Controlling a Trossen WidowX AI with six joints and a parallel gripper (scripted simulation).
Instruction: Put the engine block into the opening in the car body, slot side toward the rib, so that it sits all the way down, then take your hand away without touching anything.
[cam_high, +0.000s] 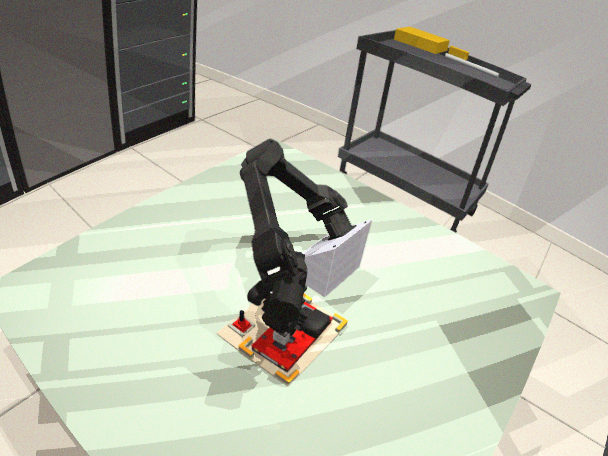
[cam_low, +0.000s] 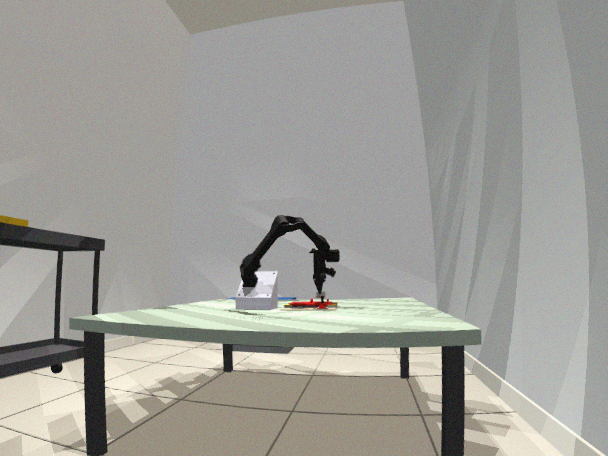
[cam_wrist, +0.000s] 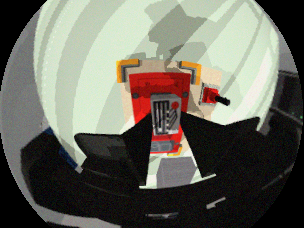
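The grey engine block (cam_high: 281, 339) (cam_low: 320, 294) (cam_wrist: 166, 120) is between the fingers of my gripper (cam_high: 281, 333) (cam_low: 320, 291) (cam_wrist: 165, 115), which is shut on it. Its top shows slots and a red round spot in the wrist view. The block is upright over the middle of the red car body (cam_high: 298, 345) (cam_low: 299, 303) (cam_wrist: 141, 86), and in the exterior view it looks a little above it. The car body lies flat on a beige board (cam_high: 228, 333) (cam_wrist: 212, 78). The block and fingers hide most of the opening; the rib cannot be made out.
Yellow corner brackets (cam_high: 287, 376) (cam_wrist: 192, 67) stand around the car body. A small red base with a black upright peg (cam_high: 242, 324) (cam_wrist: 210, 95) is beside it on the board. A white box with a sloped top (cam_high: 340, 265) (cam_low: 257, 303) stands near the arm's base. A blue thing (cam_wrist: 67, 157) lies behind.
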